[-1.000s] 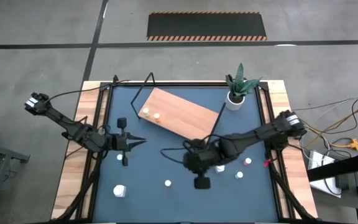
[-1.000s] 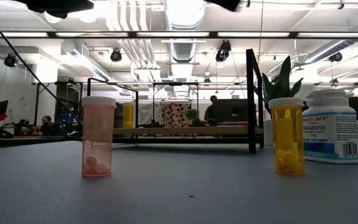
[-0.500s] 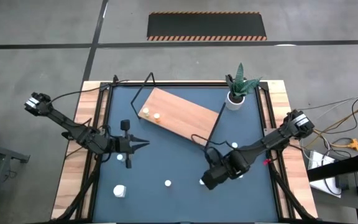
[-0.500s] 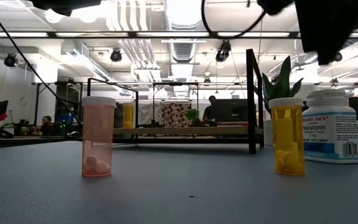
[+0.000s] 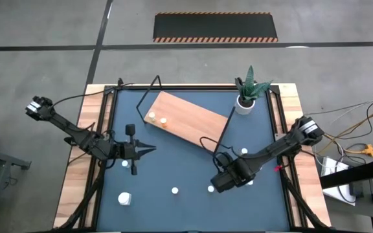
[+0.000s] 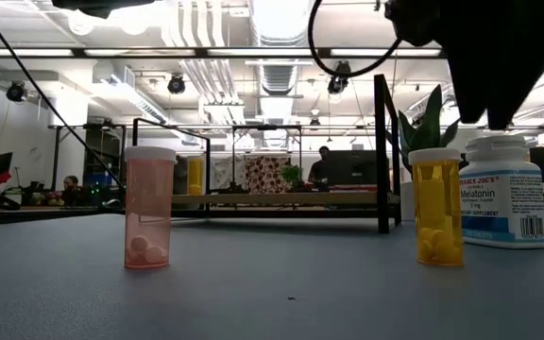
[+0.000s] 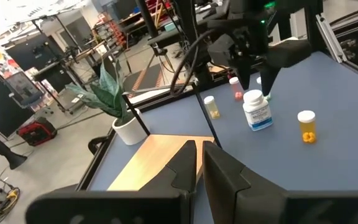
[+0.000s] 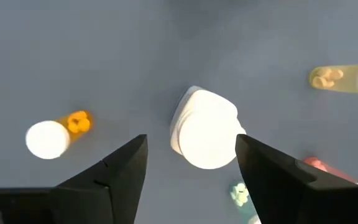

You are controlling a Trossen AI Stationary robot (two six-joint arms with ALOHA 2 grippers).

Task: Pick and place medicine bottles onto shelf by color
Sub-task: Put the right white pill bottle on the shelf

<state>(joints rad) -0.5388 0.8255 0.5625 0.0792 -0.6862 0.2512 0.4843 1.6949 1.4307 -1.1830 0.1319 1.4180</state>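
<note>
1. Hovering over the big white bottle (image 8: 207, 127), the right gripper (image 8: 191, 177) has its fingers spread apart with nothing between them; in its wrist view the white cap sits centred in the gap.
2. Seen from above, the right gripper (image 5: 224, 181) is at about 5 o'clock on the dark blue table (image 5: 173, 162), with the shelf (image 5: 186, 118) up at about 12 o'clock, well apart.
3. The step in hand looks like the reach for a pick: fingers lined up above the bottle but not yet around it.
4. An orange bottle (image 8: 55, 134) and a yellowish bottle (image 8: 340, 78) stand near the white one, as does a pink-red bottle (image 8: 319, 165); none touches it.
5. The next move probably calls for a straight descent until the fingers flank the cap, then a firm close, keeping clear of the neighbours.
6. Two small bottles (image 5: 158, 119) already stand on the shelf, near its 9 o'clock end.
7. The left gripper (image 5: 135, 150) waits at 9 o'clock, fingers clenched and empty.
8. The potted plant (image 5: 246, 90) stands at 1 o'clock, out of the way.
</note>
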